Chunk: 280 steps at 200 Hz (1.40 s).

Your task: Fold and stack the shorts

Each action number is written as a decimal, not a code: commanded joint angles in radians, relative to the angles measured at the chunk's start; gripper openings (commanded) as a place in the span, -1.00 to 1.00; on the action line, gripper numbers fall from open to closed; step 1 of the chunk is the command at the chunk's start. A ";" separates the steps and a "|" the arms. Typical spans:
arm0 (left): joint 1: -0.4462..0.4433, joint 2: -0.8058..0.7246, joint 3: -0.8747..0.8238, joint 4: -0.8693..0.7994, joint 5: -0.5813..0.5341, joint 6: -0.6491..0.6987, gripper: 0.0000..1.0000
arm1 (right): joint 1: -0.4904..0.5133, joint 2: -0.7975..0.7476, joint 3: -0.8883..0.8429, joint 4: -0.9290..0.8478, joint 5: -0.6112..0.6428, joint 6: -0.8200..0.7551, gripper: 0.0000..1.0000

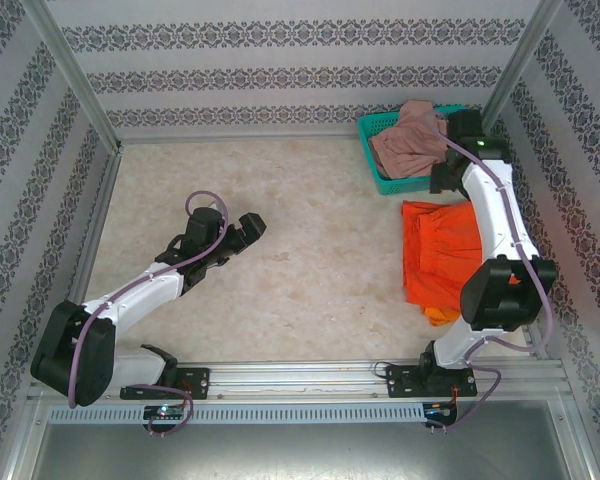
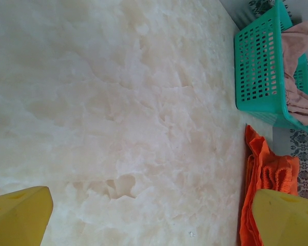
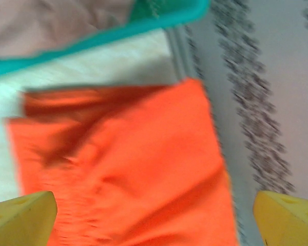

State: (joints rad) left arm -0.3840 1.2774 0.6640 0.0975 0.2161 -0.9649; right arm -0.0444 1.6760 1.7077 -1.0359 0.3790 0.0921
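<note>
Two grippers stand with fingers spread wide and nothing between them. At the left, the left gripper [image 1: 242, 228] hangs low over the bare marble-patterned table [image 1: 310, 270]; in its wrist view its yellow fingertips [image 2: 18, 215] frame empty tabletop. Toward the far right corner a teal basket [image 1: 370, 128] holds the pink shorts [image 1: 405, 145], bunched up and spilling over its rim. Just near of the basket the orange shorts [image 1: 440, 255] lie rumpled on the table, partly under the right arm. I cannot tell whether that heap is one pair or two. The right gripper [image 1: 442, 182] hovers by the basket's near edge, directly above the orange cloth, apart from it.
</note>
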 commanded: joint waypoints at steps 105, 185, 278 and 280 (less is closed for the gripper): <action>0.019 -0.024 0.022 -0.056 -0.022 0.014 1.00 | 0.015 0.677 0.648 -0.021 -0.072 0.164 0.76; 0.020 -0.034 0.013 -0.064 -0.037 0.005 1.00 | 0.014 0.742 0.778 -0.042 -0.195 0.240 -0.89; 0.022 -0.065 0.013 -0.047 -0.049 0.007 1.00 | 0.203 0.199 0.516 0.305 -0.365 0.396 -1.00; 0.023 -0.066 0.014 -0.047 -0.050 0.009 1.00 | 0.210 0.195 0.525 0.305 -0.366 0.396 -1.00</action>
State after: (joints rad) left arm -0.3767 1.2419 0.6643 0.0521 0.1814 -0.9646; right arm 0.0856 1.9961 2.2150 -0.8700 0.0631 0.4553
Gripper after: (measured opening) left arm 0.999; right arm 0.071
